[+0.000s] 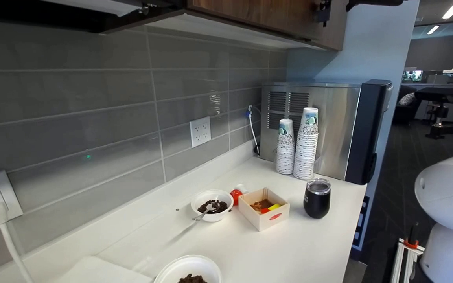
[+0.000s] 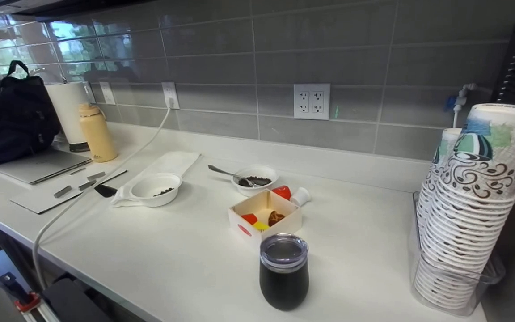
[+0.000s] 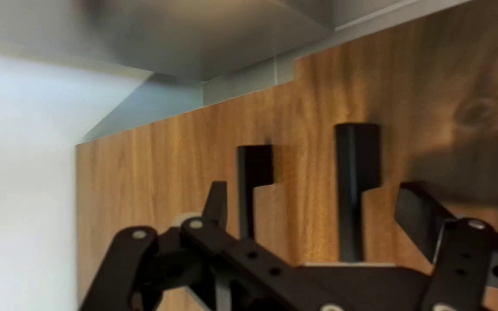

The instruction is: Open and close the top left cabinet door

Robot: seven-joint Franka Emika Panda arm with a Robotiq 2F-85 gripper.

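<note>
Door (image 3: pixel 413 99) seemingly awaits closing: handles (image 3: pixel 357 164) show between my parted, empty fingers (image 3: pixel 422 220); next, push it shut.

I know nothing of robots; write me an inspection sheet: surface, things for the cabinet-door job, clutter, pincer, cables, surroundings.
Surface: white counter, a few dark crumbs near a bowl.
Job's things: left door, wood, its edge out of line with the next door; whether ajar, I cannot tell.
Clutter: box, tumbler, cup stacks, bottle and bag along the counter.
Pincer: open, gripping nothing; in the wrist view, two black handles show in its gap.
Cables: white cable from an outlet, running over the counter and down past its front edge.
Surroundings: grey tiled wall behind; steel machine at the counter's end.
</note>
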